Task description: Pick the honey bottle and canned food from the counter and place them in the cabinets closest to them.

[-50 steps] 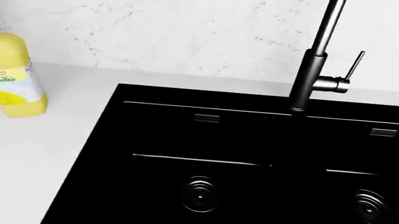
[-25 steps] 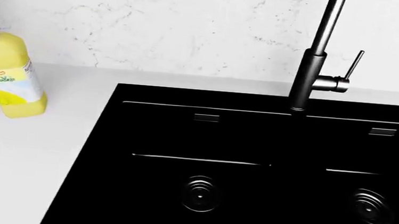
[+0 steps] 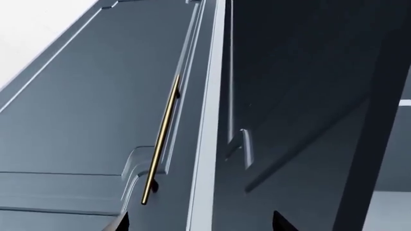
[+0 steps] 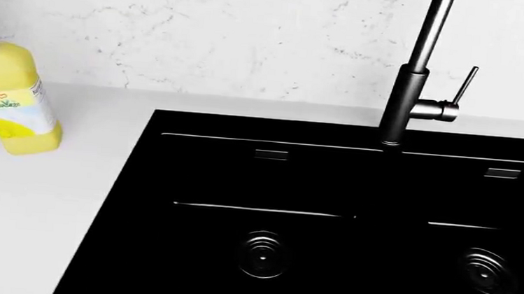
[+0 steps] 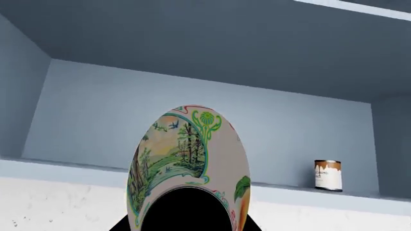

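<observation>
A black double-basin sink [image 4: 136,200] is seen from the head view, set into a white countertop [image 4: 33,199] below a white marble-veined backsplash [image 4: 206,30]. A round drain [image 4: 263,254] is seen in the floor of each basin. A tall matte-black tap [image 4: 413,82] with a thin side lever rises behind the divider between the basins. An opaque yellow labelled bottle with a white cap [image 4: 11,96] stands upright on the countertop left of the sink, near the backsplash. Neither arm is seen in this view, and the honey bottle is not shown in any view.

In the left wrist view, blue-grey cabinet doors [image 3: 96,110] fill the frame; a slim brass bar handle [image 3: 160,144] runs along the edge of one door. Beside it a second door is seen ajar, with dark interior behind it. Only two dark fingertips [image 3: 121,222] of the left gripper [image 3: 199,224] are shown at the frame edge, set apart with nothing between them.

In the right wrist view, an open blue-grey cabinet shelf [image 5: 77,166] is faced. A can with a colourful illustrated label of trees, birds and green leaves [image 5: 189,163] is pinched by the right gripper [image 5: 186,224], filling the centre of the frame close to the camera, in front of the shelf. A small white-and-brown tin [image 5: 328,175] stands upright on the shelf, well apart from the held can.
</observation>
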### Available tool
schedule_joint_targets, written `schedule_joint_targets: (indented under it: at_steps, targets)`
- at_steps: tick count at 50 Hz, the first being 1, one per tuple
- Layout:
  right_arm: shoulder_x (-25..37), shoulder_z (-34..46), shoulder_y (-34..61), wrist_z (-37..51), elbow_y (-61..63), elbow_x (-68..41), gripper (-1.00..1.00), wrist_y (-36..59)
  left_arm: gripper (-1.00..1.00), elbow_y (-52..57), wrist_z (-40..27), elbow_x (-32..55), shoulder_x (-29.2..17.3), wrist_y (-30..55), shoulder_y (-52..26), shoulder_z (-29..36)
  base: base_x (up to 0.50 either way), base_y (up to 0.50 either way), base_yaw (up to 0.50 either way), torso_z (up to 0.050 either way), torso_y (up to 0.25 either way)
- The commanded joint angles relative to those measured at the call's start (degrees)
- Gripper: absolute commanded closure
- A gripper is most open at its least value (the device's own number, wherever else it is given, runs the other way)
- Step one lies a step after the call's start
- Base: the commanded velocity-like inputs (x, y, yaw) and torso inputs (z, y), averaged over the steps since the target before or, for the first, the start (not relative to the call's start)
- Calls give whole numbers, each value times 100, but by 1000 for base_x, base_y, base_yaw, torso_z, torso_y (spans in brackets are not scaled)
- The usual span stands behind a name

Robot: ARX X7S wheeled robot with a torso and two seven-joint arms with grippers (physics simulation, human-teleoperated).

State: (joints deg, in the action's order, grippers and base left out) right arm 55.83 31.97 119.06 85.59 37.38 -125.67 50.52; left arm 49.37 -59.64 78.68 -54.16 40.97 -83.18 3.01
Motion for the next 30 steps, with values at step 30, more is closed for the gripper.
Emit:
schedule_joint_targets:
  at_steps: [30]
  targets:
    - [-298,321,1594,440,-1134,-604,100,410,-100,-36,165,357,97,-35,157,553,2,-1,-3,0,0]
